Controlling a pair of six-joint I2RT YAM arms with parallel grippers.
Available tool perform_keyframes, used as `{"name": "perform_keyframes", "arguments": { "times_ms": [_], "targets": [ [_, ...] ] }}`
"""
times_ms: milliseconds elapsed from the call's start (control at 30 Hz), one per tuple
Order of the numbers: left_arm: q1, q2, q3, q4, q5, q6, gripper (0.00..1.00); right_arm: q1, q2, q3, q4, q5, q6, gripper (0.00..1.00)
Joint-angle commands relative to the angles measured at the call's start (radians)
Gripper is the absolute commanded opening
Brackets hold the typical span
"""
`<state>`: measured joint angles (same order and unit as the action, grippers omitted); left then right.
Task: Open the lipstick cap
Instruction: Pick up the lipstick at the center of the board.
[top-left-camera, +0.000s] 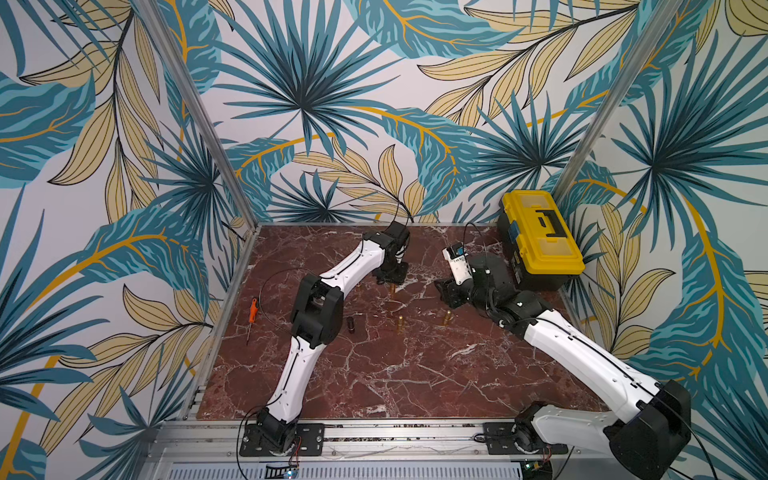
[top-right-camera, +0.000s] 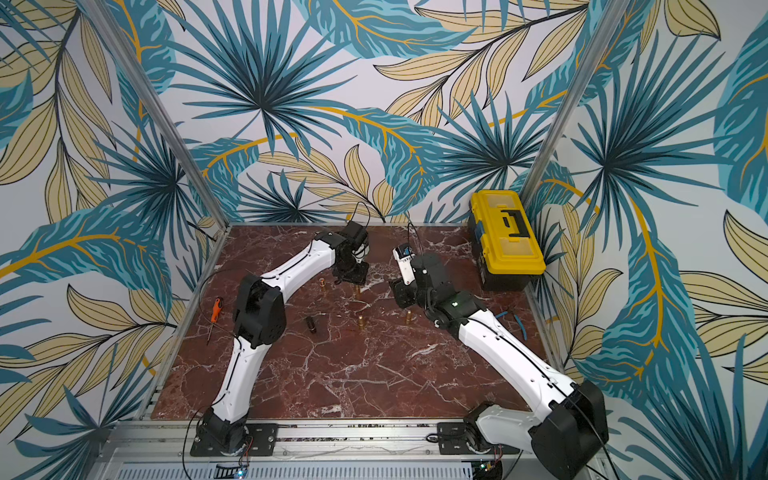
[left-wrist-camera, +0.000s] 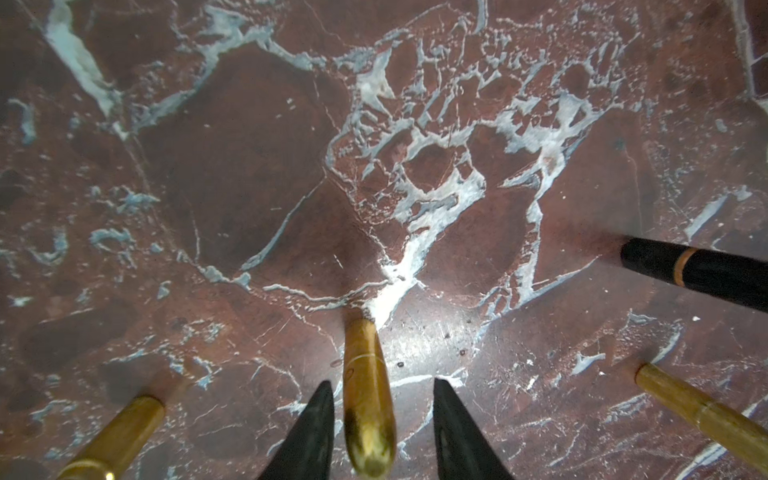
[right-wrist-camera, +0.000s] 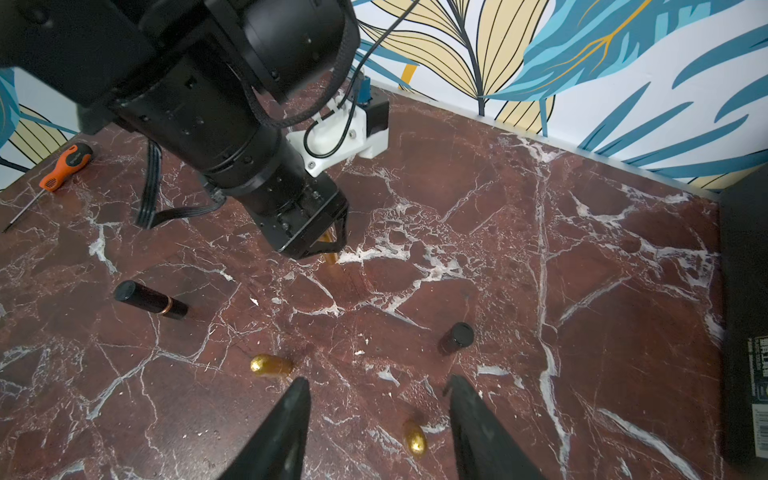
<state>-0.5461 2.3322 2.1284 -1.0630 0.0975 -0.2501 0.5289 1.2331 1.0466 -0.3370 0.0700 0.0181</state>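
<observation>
A gold lipstick (left-wrist-camera: 365, 399) stands upright on the marble table (top-left-camera: 374, 374), with a thin seam ringing its body. My left gripper (left-wrist-camera: 383, 384) hangs over it, fingers down on either side. One finger (left-wrist-camera: 316, 428) is almost against the lipstick, the other (left-wrist-camera: 457, 428) stands clearly apart, so the gripper is open. Both top views show this gripper (top-left-camera: 390, 282) (top-right-camera: 353, 280) at the back middle. The right wrist view shows the left gripper (right-wrist-camera: 332, 245) straddling the lipstick (right-wrist-camera: 333, 262). My right gripper (right-wrist-camera: 378, 379) (top-left-camera: 446, 295) is open and empty, above another gold lipstick (right-wrist-camera: 414, 436).
More gold lipsticks (top-right-camera: 361, 321) (top-right-camera: 322, 284) (top-right-camera: 408, 316) stand nearby. Two black lipsticks stand upright. An orange screwdriver (top-left-camera: 252, 309) lies left, a yellow toolbox (top-left-camera: 540, 237) sits back right, and blue pliers (top-right-camera: 515, 320) lie beside the right arm.
</observation>
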Motion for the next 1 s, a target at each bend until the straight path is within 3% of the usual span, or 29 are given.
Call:
{"name": "perform_keyframes", "arguments": {
  "times_ms": [0, 967],
  "targets": [
    [0.002, 0.019, 0.021, -0.018, 0.004, 0.011, 0.41, -0.003, 0.010, 0.000, -0.008, -0.004, -0.011, 0.55],
    [0.002, 0.028, -0.007, -0.027, -0.031, 0.027, 0.23, -0.005, 0.017, -0.014, 0.010, -0.011, -0.003, 0.55]
  ]
}}
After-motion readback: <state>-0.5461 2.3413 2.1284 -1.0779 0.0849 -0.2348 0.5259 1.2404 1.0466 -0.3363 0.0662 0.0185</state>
